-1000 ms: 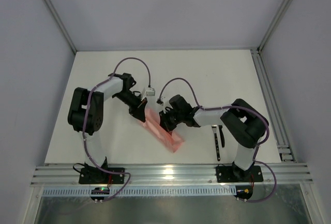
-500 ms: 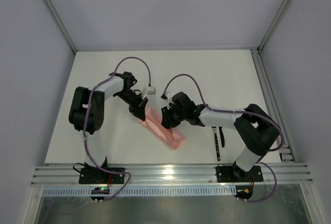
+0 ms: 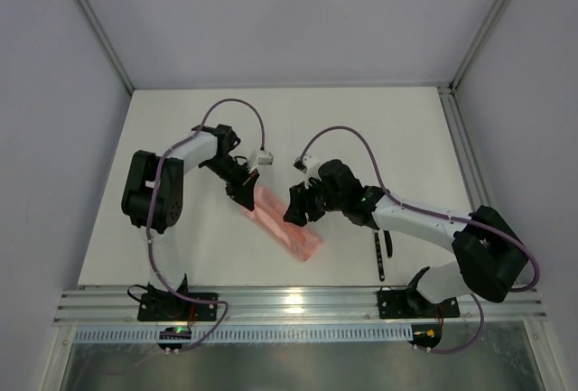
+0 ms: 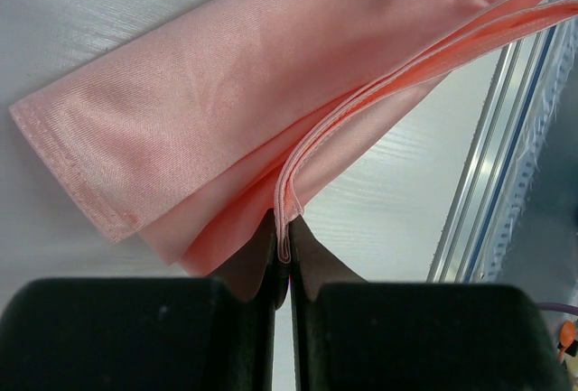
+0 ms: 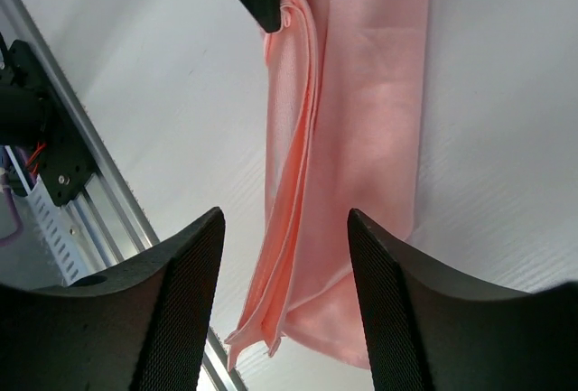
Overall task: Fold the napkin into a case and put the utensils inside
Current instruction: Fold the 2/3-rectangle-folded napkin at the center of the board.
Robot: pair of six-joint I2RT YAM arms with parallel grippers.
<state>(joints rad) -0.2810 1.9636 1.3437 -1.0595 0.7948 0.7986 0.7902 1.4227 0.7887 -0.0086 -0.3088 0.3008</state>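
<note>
The salmon-pink napkin [image 3: 291, 232] lies folded into a narrow layered strip, running diagonally toward the near edge. My left gripper [image 3: 246, 198] is shut on the hem of its upper layers at the far end [image 4: 284, 245], lifting that edge slightly off the table. My right gripper [image 3: 296, 211] hovers over the strip's middle. Its jaws are open and straddle the napkin [image 5: 370, 120] with nothing between the fingers [image 5: 185, 274]. The slim dark utensils [image 3: 380, 256] lie side by side on the table to the right, partly under the right arm.
An aluminium rail [image 3: 298, 302] runs along the table's near edge, close to the strip's near end [image 5: 271, 341]. Another rail [image 3: 470, 174] borders the right side. Grey walls enclose the table. Purple cables loop above both wrists.
My right gripper has opened and let go of the napkin, and its arm has risen higher over the table. The left gripper keeps its hold in the same place.
</note>
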